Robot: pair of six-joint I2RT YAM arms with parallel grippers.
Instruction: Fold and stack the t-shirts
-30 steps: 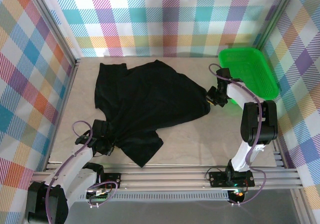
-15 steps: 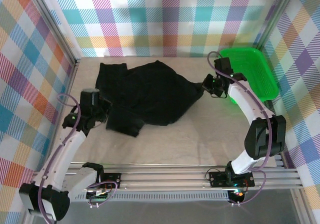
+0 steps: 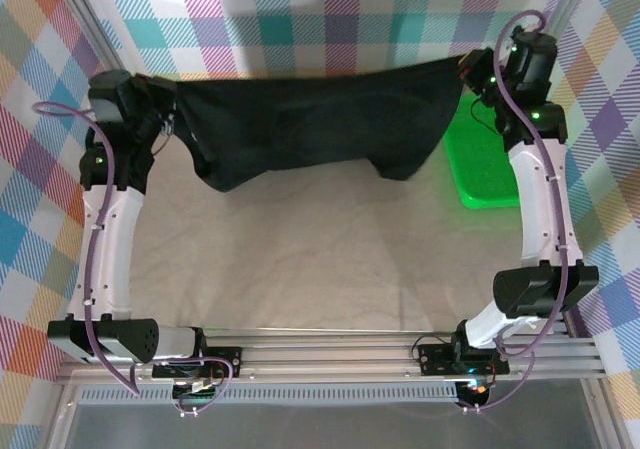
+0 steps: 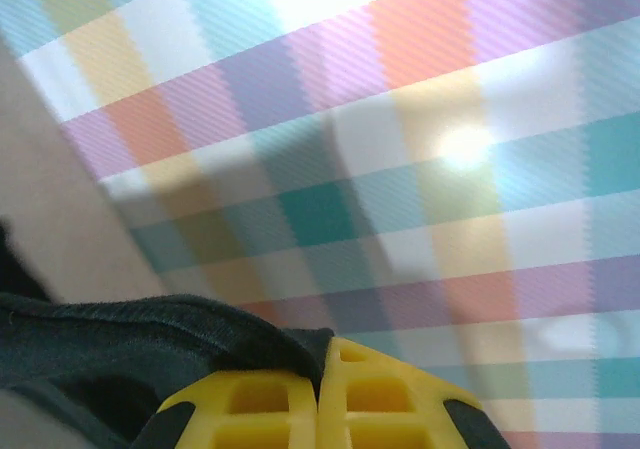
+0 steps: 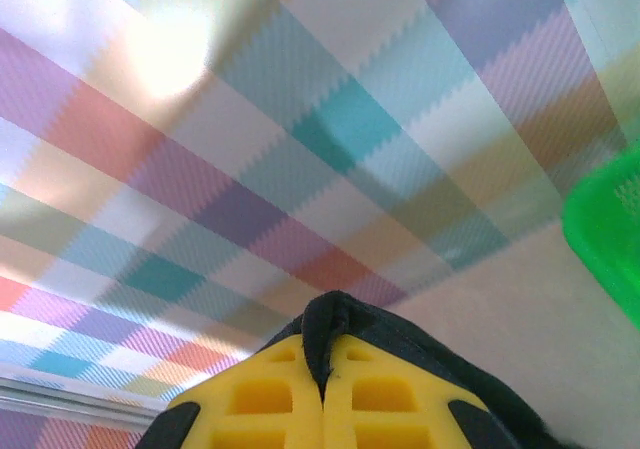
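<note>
Right now the black t-shirt (image 3: 310,119) hangs in the air above the far part of the table (image 3: 300,259), spread sideways like a curtain between the two arms. Its top edge is nearly straight and taut, and its lower edge sags in uneven lobes, the deepest at the left and a shorter one toward the right. No part of it appears to lie on the tabletop, though how far the hem clears the surface cannot be told from above. The left gripper (image 3: 168,109) holds the cloth's left end, raised near the back left corner; in the left wrist view its yellow fingers (image 4: 260,409) are pressed together, with a fold of dark fabric clamped between them and trailing off to the left. The right gripper (image 3: 466,69) holds the right end, raised at the back right; its yellow fingers (image 5: 270,409) are likewise closed, with a ridge of black cloth pinched between the tips. Below and just beside that end sits the green basket (image 3: 485,179), partly hidden behind shirt and arm. Plaid walls (image 3: 330,19) surround the table on three sides.
</note>
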